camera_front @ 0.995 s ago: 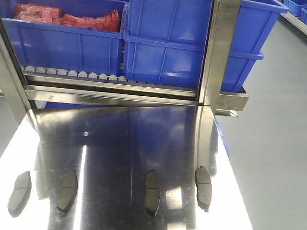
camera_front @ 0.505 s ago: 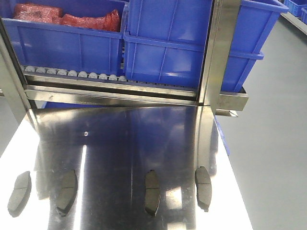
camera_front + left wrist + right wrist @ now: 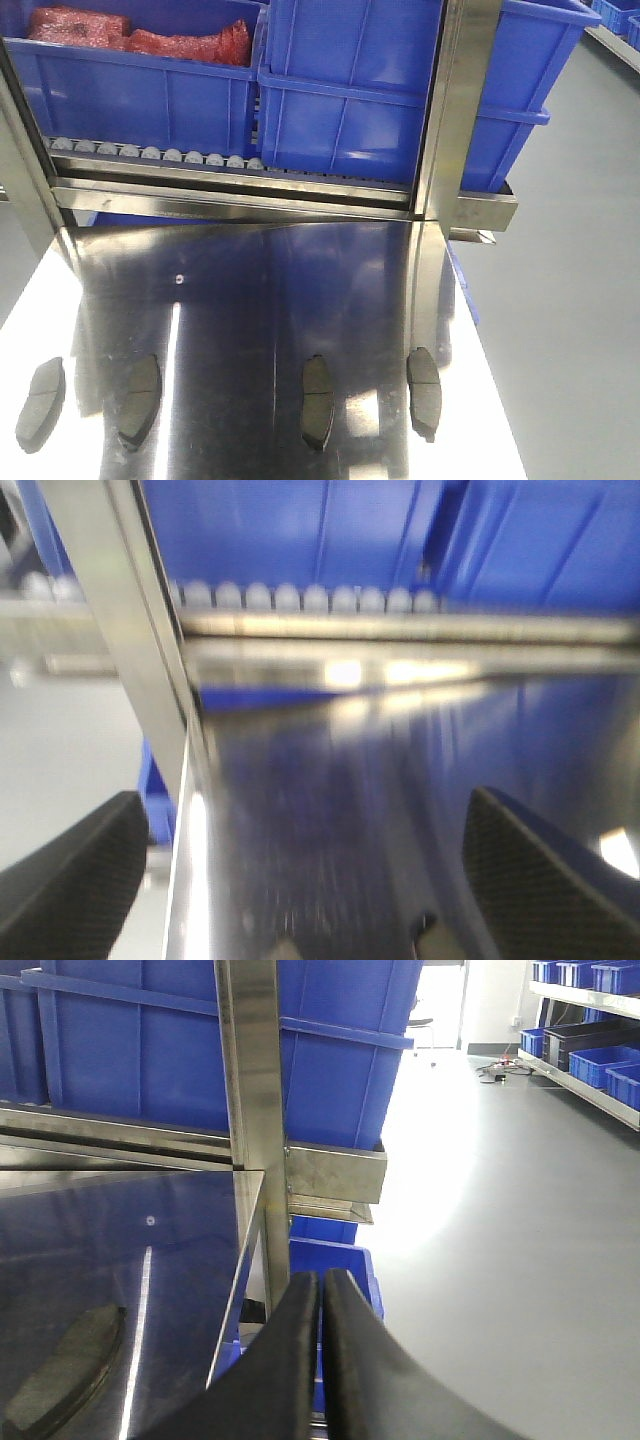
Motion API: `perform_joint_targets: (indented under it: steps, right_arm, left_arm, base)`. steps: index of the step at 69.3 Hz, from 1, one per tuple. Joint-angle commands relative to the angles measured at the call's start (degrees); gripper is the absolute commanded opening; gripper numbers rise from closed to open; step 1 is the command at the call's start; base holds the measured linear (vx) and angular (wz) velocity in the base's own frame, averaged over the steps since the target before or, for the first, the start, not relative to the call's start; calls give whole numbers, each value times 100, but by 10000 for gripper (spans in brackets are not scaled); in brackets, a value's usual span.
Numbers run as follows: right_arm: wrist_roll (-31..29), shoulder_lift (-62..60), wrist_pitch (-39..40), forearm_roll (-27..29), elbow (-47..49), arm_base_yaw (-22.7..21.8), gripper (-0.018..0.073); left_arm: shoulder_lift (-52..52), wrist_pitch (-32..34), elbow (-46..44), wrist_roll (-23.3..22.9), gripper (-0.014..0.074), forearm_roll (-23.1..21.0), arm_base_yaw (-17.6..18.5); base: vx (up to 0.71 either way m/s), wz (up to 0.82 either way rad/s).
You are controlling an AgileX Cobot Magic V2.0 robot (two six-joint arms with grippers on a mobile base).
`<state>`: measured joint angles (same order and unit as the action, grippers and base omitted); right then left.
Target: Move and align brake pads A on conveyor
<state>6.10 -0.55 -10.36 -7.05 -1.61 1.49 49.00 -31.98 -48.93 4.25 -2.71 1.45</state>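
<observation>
Our left gripper point(image 3: 305, 880) hangs with its fingers spread wide and nothing between them, over the left side of the steel table point(image 3: 250, 290). Our right gripper point(image 3: 322, 1360) is pinched closed and empty, out past the table's right edge. The four brake pads point(image 3: 317, 400) sit in a row across the near table, each with its long axis running away from us. The rightmost pad point(image 3: 65, 1370) lies just left of the right gripper, so we'd reckon that arm's nearer. There's a roller conveyor in view behind the table.

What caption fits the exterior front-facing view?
Four brake pads lie spaced in a row on the steel table, before blue bins on a roller rack.
</observation>
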Motion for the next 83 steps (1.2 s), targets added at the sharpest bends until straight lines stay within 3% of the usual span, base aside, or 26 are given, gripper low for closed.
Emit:
perform_joint_targets:
  steps: [1, 23, 45, 61, 83]
  right_arm:
    - [-9, -71, 436, -38, -64, -18, -7]
    - [-9, -71, 436, -38, -64, -18, -7]
    - [-9, -71, 436, -38, -64, -18, -7]
    - [-9, -71, 436, -38, -64, -18, -7]
    - [-9, -71, 436, -38, -64, -18, -7]
  left_arm:
    - [154, 208, -159, -66, 615, -44, 18]
    - [1618, -921, -164, -537, 608, -43, 18]
    - [3161, -1234, -173, -1127, 585, -43, 18]
    - [3923, -1734, -407, -1133, 585, -38, 18]
    - [4216, -1984, -856, -1133, 585, 137, -109]
  base:
    - [0, 0]
    - [0, 0]
    - [0, 0]
    - [0, 0]
    - [0, 0]
